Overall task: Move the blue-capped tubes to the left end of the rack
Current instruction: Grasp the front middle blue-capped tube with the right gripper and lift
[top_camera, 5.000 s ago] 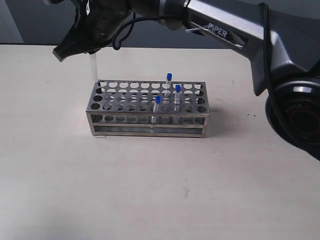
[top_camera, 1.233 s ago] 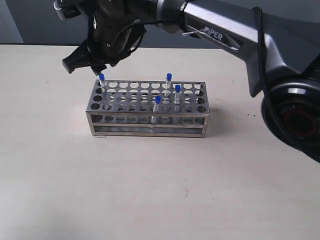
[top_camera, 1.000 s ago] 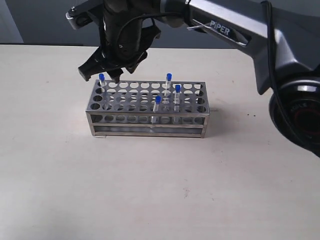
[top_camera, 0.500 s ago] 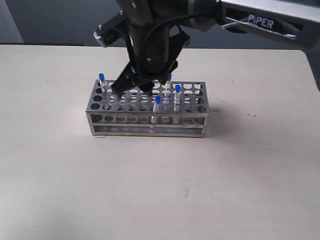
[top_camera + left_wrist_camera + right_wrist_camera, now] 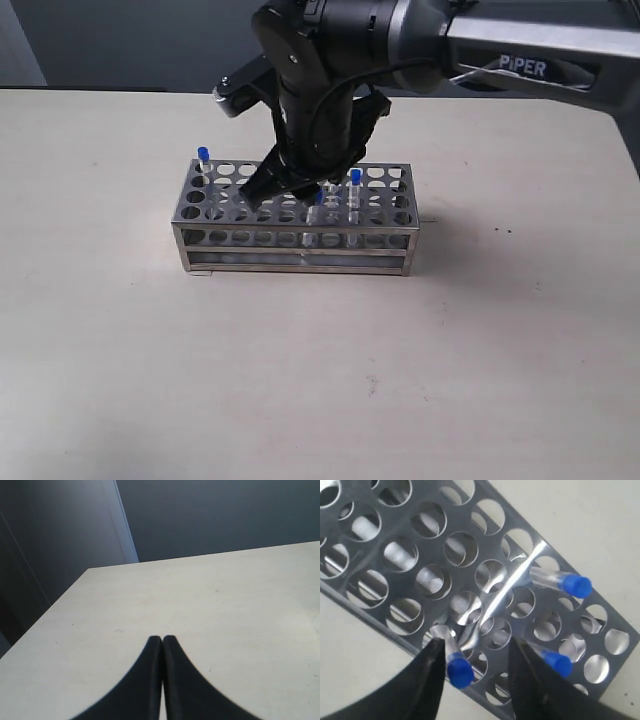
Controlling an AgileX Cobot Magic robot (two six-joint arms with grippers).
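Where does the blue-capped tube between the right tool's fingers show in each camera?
Exterior view: the tube stands mid-rack, toward the front, its cap partly hidden by the right tool.
Left wrist view: not in it.
Right wrist view: the tube sits between the tool's fingers, close to one.
Shared landmark: the rack, its front edge beside the tube.

One rectangular shiny steel rack (image 5: 250, 250), its top plate showing four rows of round holes. Four thin clear blue-capped tubes (image 5: 354, 178).

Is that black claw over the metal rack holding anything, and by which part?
Nothing yet. The right claw stands open around the blue cap of one thin clear tube, not gripping it. The left claw is shut, empty.
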